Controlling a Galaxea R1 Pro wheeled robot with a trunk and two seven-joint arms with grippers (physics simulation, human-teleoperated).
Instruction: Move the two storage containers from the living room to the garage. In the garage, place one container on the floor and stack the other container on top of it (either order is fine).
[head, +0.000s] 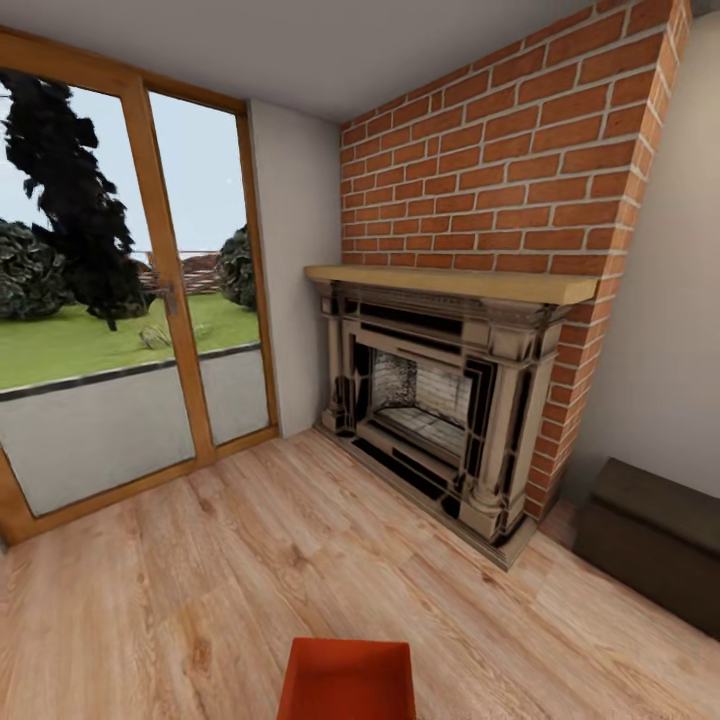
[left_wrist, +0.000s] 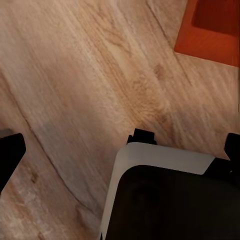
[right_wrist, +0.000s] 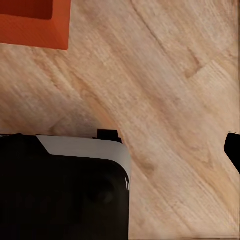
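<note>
From the head camera I'm looking into the living room (head: 300, 560): light wood-plank floor, wood-framed glass doors (head: 130, 300) to the left, the red-brick chimney (head: 500, 150) over the pale fireplace (head: 430, 400), and a dark brown bench (head: 655, 540) at the right edge. Right at the bottom of the picture, roughly on my centreline, sits one storage container (head: 347, 680), red-orange and open-topped, on the planks. The frame cuts it off, so I can't judge its long axis from here. I see no second bin.

In the left wrist view I'm looking down at the planks past the robot's white and black body (left_wrist: 165, 200). A corner of the red-orange container (left_wrist: 210, 30) shows at the frame's edge, well apart from the arm. Dark shapes at the picture's sides may be the left gripper's fingers (left_wrist: 10, 150), but I can't tell how far apart they stand; nothing lies between them.

The right wrist view is close to a mirror of that: planks, the robot's body (right_wrist: 65, 190), and a corner of the container (right_wrist: 35, 25) at the edge. A dark tip (right_wrist: 234, 147) may be a finger; again I can't tell the opening, and it holds nothing.

My read is that the bin lies ahead between both arms, neither clearly nearer, so a two-arm pick-up looks natural once I lower and reach forward.
</note>
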